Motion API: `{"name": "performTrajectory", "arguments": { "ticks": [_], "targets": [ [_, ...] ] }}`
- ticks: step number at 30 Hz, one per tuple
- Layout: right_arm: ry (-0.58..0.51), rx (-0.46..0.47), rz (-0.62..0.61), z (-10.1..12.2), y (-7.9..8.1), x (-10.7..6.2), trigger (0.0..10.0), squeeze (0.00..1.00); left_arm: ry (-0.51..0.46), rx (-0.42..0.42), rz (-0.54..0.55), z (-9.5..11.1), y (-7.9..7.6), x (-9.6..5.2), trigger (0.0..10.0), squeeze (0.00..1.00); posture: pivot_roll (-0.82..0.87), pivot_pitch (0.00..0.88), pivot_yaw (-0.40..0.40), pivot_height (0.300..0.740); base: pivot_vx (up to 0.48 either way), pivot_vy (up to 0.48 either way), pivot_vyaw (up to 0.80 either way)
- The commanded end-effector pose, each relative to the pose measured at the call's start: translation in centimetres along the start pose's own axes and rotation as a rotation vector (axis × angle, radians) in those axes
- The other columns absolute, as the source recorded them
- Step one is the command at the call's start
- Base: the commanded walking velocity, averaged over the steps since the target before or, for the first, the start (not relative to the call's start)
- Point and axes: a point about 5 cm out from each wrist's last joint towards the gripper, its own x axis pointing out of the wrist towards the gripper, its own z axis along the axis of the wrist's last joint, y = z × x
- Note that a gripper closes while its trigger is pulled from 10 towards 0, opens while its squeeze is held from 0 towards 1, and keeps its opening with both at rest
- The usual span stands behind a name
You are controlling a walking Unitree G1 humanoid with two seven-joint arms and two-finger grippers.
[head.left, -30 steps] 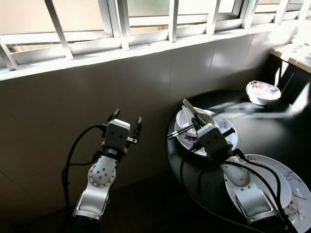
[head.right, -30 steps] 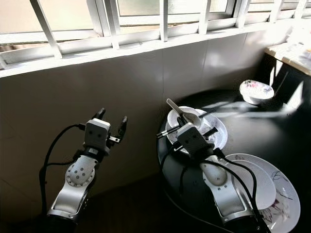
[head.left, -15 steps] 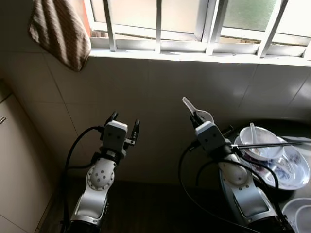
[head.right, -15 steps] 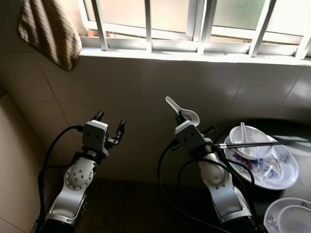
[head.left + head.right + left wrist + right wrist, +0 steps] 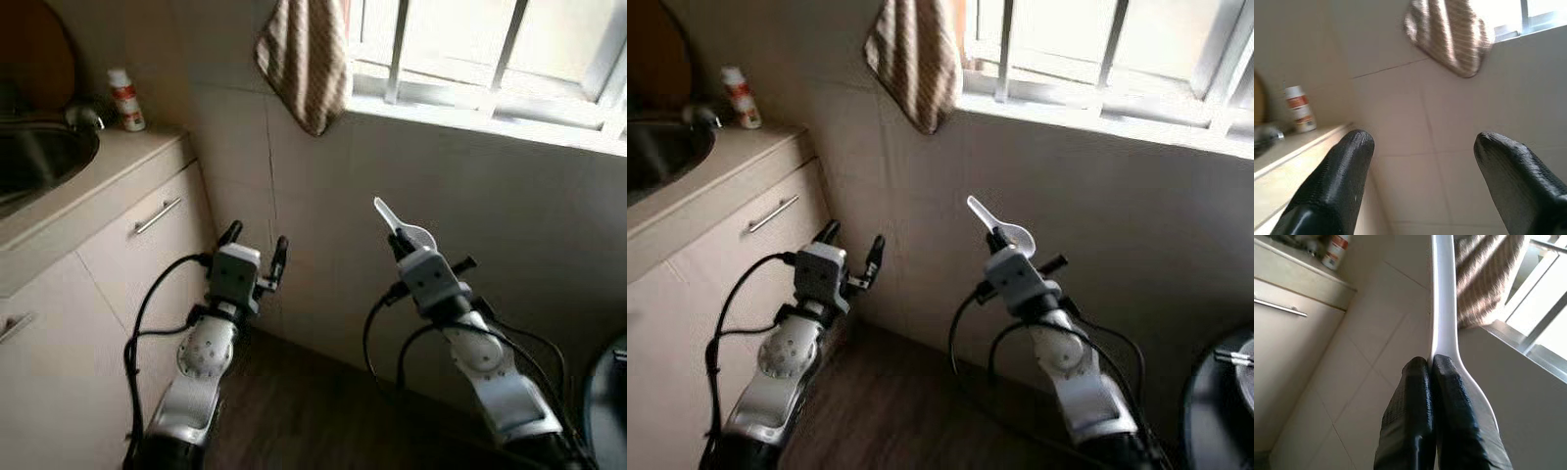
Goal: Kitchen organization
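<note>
Carrying a white spoon (image 5: 403,227) across the kitchen, toward the sink side by the look of it. Tiled wall (image 5: 509,225) ahead, close, under a barred window (image 5: 490,49). Cabinet run (image 5: 118,255) on the left, with bar handles, topped by a pale table (image 5: 93,176) holding a steel sink (image 5: 39,157) and faucet (image 5: 83,116). Dark wood floor (image 5: 294,411) between cabinet and wall, narrow but open. Round black table (image 5: 1215,392) cut off at the right edge, close beside the right arm. Striped towel (image 5: 306,59) hanging at the window's corner, above the arms. Right gripper (image 5: 1431,367) raised at mid-height, fingers pinched tight on the spoon's neck, handle pointing up and away, bowl just behind the fingers. Left gripper (image 5: 255,247) spread wide, holding nothing, level with the cabinet front and near it. Small white bottle (image 5: 125,100) with a red label at the back of the pale table beside the sink. Likely step: transport, spoon not yet set down. Next move probably calls for more turning left and a lift over the table's front edge to reach the sink; little spare room between left arm and cabinet.
</note>
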Motion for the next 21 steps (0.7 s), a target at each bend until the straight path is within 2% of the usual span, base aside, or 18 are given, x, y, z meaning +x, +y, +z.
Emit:
{"name": "performTrajectory", "arguments": {
  "ticks": [1, 9, 15, 19, 21],
  "targets": [
    [0.000, -0.022, -0.015, -0.03, -0.73, -0.13, 0.0, 0.00, -0.027, -0.015, -0.018, 0.60, -0.77, 0.23, 10.0, 0.00, 0.06, 0.000, -0.027, 0.740, 0.000, 0.000, 0.80],
    [-0.014, -0.028, -0.016, 0.17, -0.73, 0.05, 0.0, 0.00, -0.046, -0.016, -0.012, 0.91, -0.61, 0.28, 10.0, 0.00, 0.06, 0.000, -0.027, 0.740, 0.262, 0.301, 0.80],
    [-0.025, -0.032, -0.008, 0.23, -0.70, 0.18, 0.0, 0.00, -0.069, -0.036, -0.018, 1.31, -0.83, 0.44, 10.0, 0.00, 0.07, 0.000, -0.026, 0.740, 0.000, 0.000, 0.80],
    [-0.023, -0.033, -0.013, 0.20, -0.86, 0.21, 0.0, 0.00, -0.040, -0.042, -0.037, 1.05, -1.04, 0.49, 10.0, 0.00, 0.07, 0.000, -0.024, 0.740, 0.000, 0.000, 0.80],
    [-0.024, -0.033, -0.015, 0.21, -0.82, 0.23, 0.0, 0.00, -0.028, -0.052, -0.039, 0.87, -1.13, 0.49, 10.0, 0.00, 0.07, 0.000, -0.023, 0.740, 0.000, 0.474, 0.80]
  ]
}}
